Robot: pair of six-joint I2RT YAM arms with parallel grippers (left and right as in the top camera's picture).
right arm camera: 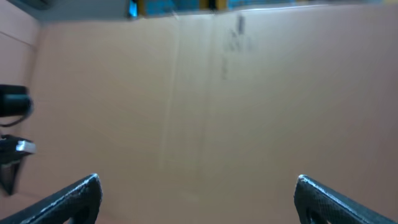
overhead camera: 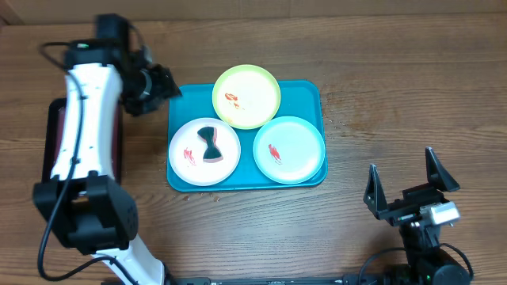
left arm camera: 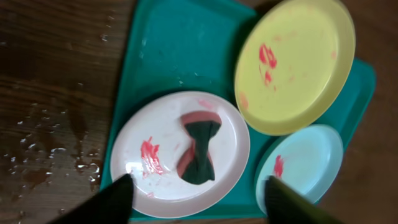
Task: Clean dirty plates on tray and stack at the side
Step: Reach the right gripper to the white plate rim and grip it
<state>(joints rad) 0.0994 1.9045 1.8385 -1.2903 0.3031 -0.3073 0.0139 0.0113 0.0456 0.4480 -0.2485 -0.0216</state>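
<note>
The turquoise tray (overhead camera: 190, 103) holds three plates with red smears. They are the yellow-green plate (overhead camera: 246, 96) at the back, the white plate (overhead camera: 204, 152) front left and the mint-blue plate (overhead camera: 289, 149) front right. A dark green and reddish bow-shaped wiping pad (overhead camera: 210, 145) lies on the white plate. My left gripper (overhead camera: 162, 83) is open and empty, raised beside the tray's back left corner. Its wrist view shows the tray (left arm camera: 180, 50), white plate (left arm camera: 155, 124), pad (left arm camera: 198, 149), yellow-green plate (left arm camera: 295, 62) and mint-blue plate (left arm camera: 308, 158), with the open left gripper (left arm camera: 199, 179) above them. My right gripper (overhead camera: 410, 186) is open and empty at the front right.
A dark maroon tray (overhead camera: 55, 142) lies at the left, partly under my left arm. Water drops (left arm camera: 50, 155) wet the wooden table left of the turquoise tray. The right wrist view shows the open right gripper (right arm camera: 198, 180) and a plain brown surface.
</note>
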